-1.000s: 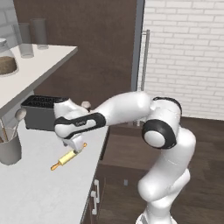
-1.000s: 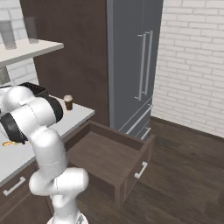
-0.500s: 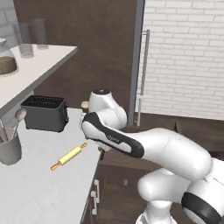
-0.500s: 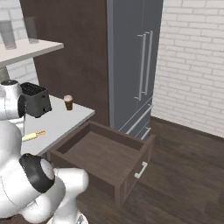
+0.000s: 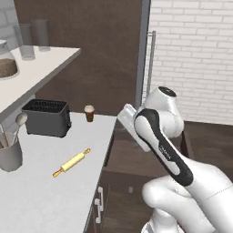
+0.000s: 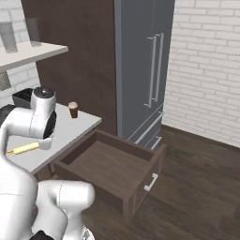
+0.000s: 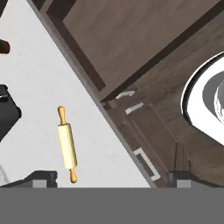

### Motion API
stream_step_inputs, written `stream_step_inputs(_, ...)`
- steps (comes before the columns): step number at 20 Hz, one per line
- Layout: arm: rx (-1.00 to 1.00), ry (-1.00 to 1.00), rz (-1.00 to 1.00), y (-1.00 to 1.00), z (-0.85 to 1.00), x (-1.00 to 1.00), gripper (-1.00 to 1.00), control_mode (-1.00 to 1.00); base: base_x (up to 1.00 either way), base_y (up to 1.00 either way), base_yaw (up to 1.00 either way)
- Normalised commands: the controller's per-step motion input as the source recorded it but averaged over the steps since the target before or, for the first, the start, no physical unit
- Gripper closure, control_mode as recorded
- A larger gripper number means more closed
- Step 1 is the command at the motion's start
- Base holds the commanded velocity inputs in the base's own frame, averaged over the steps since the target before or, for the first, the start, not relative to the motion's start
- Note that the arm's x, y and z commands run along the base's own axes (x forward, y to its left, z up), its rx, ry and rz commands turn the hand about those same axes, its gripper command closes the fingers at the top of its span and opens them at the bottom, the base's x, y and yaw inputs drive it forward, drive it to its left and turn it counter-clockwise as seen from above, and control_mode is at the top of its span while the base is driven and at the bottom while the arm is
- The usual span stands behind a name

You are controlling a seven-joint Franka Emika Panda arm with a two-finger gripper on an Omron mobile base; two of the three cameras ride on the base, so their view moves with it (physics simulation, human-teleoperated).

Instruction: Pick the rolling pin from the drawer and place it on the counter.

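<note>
Fingertips of the gripper (image 7: 112, 177) stand far apart at the bottom of the hand view, one dark tip (image 7: 41, 176) at each side, with nothing between them; the jaws are wide open and empty. Looking along the tool, the rolling pin (image 7: 67, 145) lies flat on the counter (image 7: 35, 83), just ahead of the tip on the pin's side and clear of both tips. Its pale-yellow barrel points roughly away from the tool, with an orange-tan peg at each end. Beyond the pin, toward the far side of the tool's view, the drawer (image 7: 131, 41) stands pulled out, its flat brown floor bare. From the left base view the rolling pin (image 5: 71, 162) rests slantwise on the counter (image 5: 50, 195), near the front edge, between the black toaster (image 5: 47, 118) and the cabinet edge, with a grey utensil cup (image 5: 10, 150) off to one side and a small brown cup (image 5: 89, 113) beside the toaster. The right base view shows the drawer (image 6: 110, 165) open below the counter's end.
</note>
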Motion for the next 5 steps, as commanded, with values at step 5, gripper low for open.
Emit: stream_step_inputs(5, 0.23, -0.07, 0.00, -1.00, 0.50, 0.00, -1.00, -1.00, 0.00, 0.00, 0.00)
